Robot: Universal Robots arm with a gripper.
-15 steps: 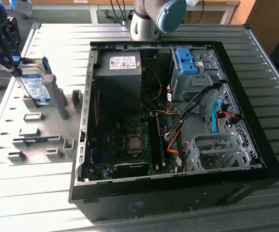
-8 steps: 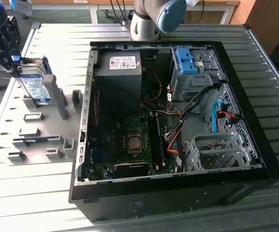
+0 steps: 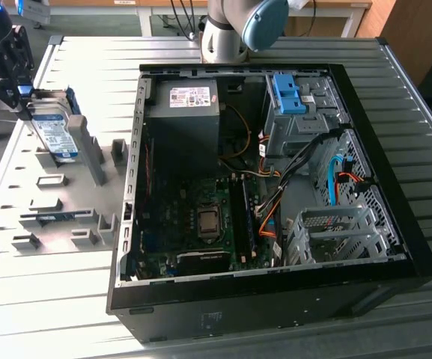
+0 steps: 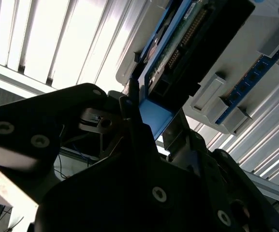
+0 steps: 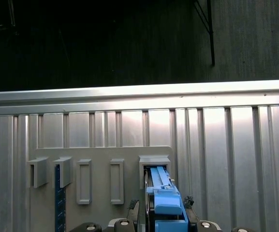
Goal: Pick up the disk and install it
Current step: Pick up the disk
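Although the black housing of the gripper (image 4: 146, 113) blocks much of the second wrist view, a smooth blue plastic tab shows between its narrow dark fingers (image 4: 129, 104). Beyond it runs the green circuit-board underside of the disk (image 4: 178, 48), whose far end is cut off by the picture's edge. In the first wrist view the fingertips sit at either side of the blue carrier frame (image 5: 164, 195), but the claw is part open, not yet closed on the disk, which stands on edge in a rectangular slot of a matte grey fixture plate (image 5: 100, 154). At the exterior view's left the disk (image 3: 55, 134) leans under the gripper (image 3: 27, 93), its white-and-blue label facing out, on the ribbed metal table (image 3: 51, 299) beside the open computer case (image 3: 275, 299). How deep its lower end sits is hard to make out.
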